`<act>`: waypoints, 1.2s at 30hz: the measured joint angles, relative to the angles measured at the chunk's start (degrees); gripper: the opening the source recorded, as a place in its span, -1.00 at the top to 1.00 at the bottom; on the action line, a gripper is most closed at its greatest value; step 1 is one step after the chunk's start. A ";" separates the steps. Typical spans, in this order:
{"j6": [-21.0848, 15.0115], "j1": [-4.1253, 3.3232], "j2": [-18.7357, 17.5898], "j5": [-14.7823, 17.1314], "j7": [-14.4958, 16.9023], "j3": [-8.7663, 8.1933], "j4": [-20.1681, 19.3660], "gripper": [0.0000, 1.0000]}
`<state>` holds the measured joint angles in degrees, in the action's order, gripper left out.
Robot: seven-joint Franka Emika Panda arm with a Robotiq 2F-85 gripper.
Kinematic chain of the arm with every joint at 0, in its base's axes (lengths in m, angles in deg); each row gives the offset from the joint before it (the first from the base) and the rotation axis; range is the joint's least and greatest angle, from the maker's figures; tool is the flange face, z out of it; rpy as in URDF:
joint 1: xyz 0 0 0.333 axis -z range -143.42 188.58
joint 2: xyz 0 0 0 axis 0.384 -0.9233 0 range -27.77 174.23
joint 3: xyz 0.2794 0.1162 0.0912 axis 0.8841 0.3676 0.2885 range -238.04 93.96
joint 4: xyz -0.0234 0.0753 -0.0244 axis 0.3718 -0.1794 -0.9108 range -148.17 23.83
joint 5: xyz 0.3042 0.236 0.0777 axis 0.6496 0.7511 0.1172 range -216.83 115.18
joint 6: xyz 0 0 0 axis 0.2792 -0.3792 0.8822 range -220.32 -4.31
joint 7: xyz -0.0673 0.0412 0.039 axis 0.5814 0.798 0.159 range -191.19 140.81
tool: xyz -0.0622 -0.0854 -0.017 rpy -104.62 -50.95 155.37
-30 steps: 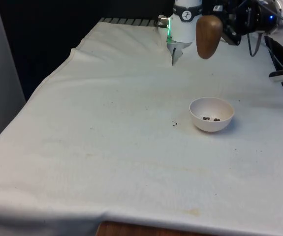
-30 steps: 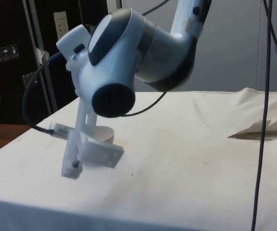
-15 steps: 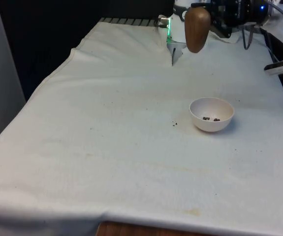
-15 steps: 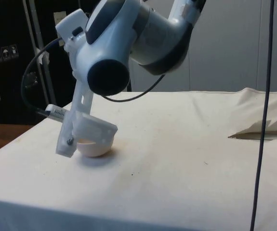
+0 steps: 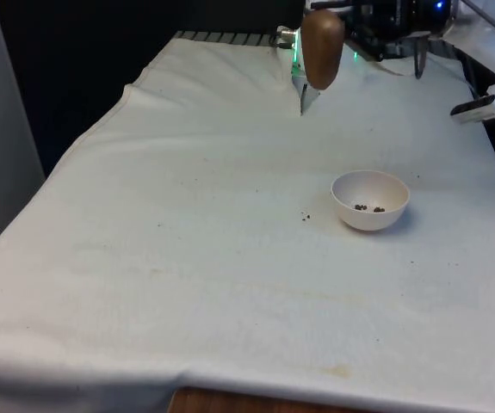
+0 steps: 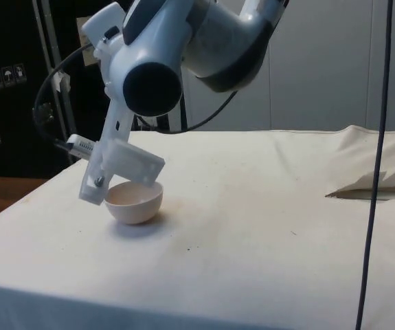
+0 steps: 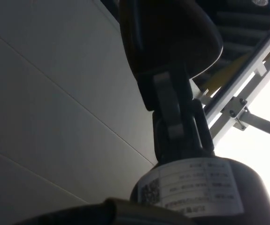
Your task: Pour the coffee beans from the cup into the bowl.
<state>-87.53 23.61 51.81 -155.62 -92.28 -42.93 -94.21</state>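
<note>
Gripper [image 5: 350, 30] clamps rigid brown wooden cup [image 5: 321, 48] sideways, high beyond small white bowl [image 5: 370, 200]; light, smooth, probably slippery.

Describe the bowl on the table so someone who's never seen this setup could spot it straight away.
On the white tablecloth, look towards the front view's right. The bowl sits there, small, round and white, with a few dark coffee beans in its bottom.

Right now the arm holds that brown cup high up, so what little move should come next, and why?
Probably lower the brown cup toward the cloth at the front view's left of the white bowl and set it down. The bowl already holds a few beans, one lies spilled on the cloth, and the tool carries the cup well away from the bowl.
</note>
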 measured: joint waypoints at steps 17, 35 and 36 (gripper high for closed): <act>-5.21 0.23 1.43 0.80 3.21 -4.07 -1.20 1.00; -9.91 0.34 1.78 1.95 7.91 -7.91 -1.38 1.00; -10.20 0.34 1.78 2.01 8.19 -8.08 -1.38 1.00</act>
<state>-97.73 23.95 53.58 -153.61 -84.09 -51.01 -95.58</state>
